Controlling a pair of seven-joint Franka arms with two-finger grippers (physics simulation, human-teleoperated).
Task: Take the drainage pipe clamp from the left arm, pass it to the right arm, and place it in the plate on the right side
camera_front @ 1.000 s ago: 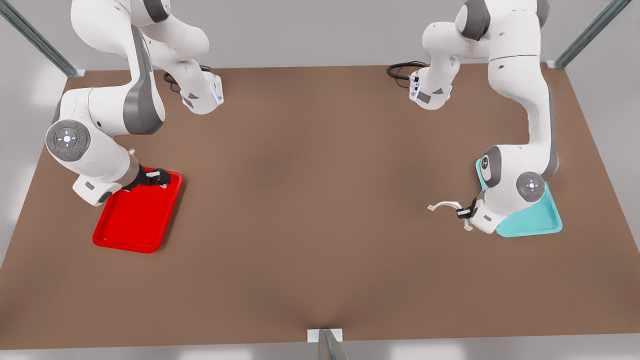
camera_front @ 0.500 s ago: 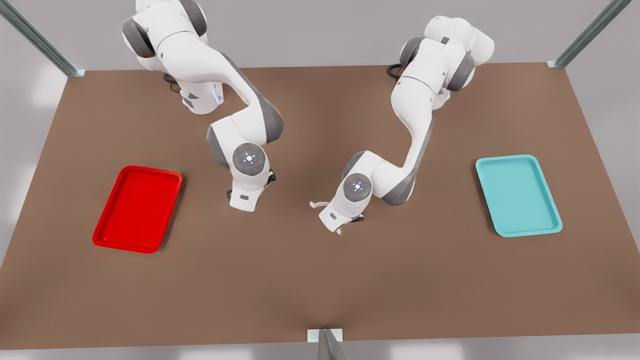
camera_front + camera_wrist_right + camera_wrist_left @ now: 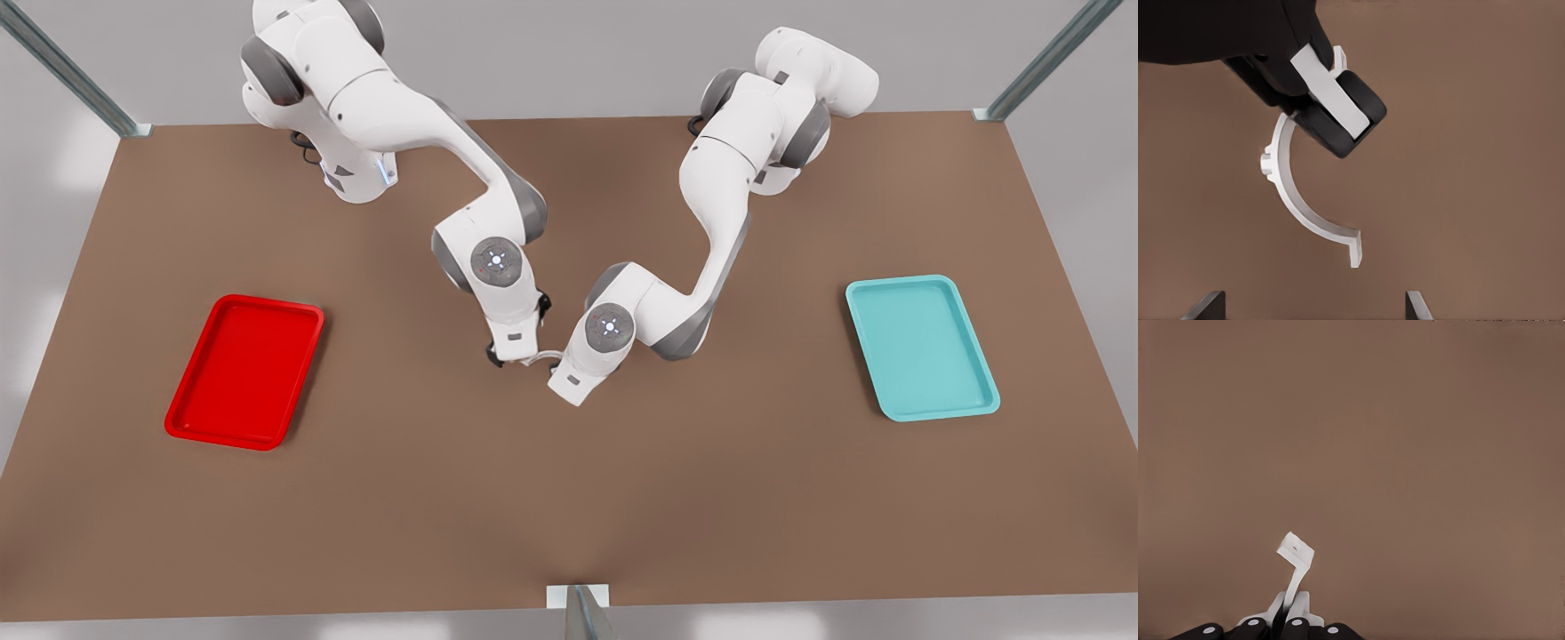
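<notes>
Both arms are in over the middle of the table (image 3: 569, 498), well in from every edge. The left gripper (image 3: 1335, 100) is pinching the drainage pipe clamp (image 3: 1293, 190) by one end. Its dark pads are pressed on the flat faces of the strip, and the rest of the arc hangs free above the bare brown top.

My right gripper (image 3: 1313, 305) faces it with its fingers spread wide. The clamp's free out-turned end points towards that gap but is not in it yet; nothing on that side is touching.

The clamp looks thin, light and stiff to me, a narrow white curve. I expect weight won't be the issue. Held at one tip only, it could pivot in the pinch, and the smooth faces may slide.

I'd take it on the free half of the arc, across the flat faces, past the small lug on the outer edge and clear of the left fingers. The edges look too narrow to grip.

The plate (image 3: 191, 427) lies well apart, near the table edge on the front view's left.
</notes>
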